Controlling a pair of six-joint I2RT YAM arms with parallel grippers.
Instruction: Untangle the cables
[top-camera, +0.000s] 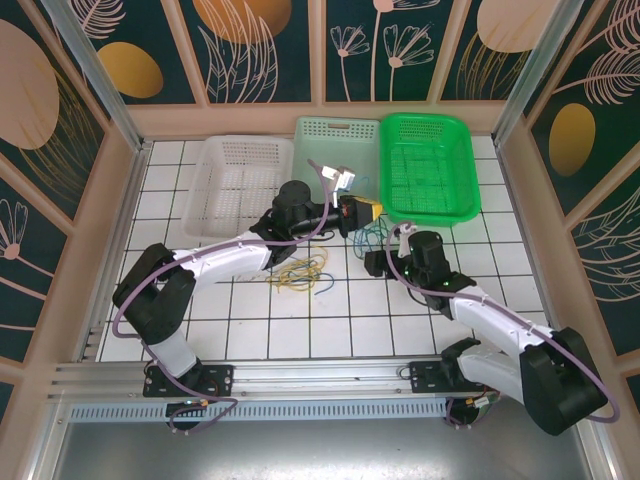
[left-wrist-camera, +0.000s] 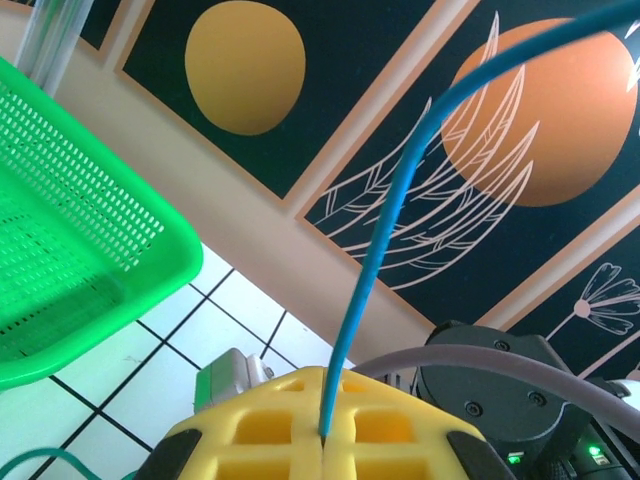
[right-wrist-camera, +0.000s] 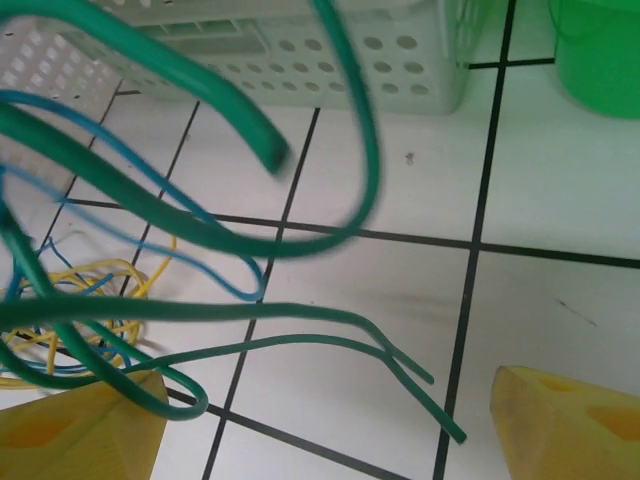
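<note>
Cable (left-wrist-camera: 385, 230), thin and blue, sits clamped in left fingers (left-wrist-camera: 270, 420); right fingers (right-wrist-camera: 560, 410) spread.

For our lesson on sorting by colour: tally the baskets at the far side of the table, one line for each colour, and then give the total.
White basket: 1
Pale green basket: 1
Bright green basket: 1
Total: 3
</note>
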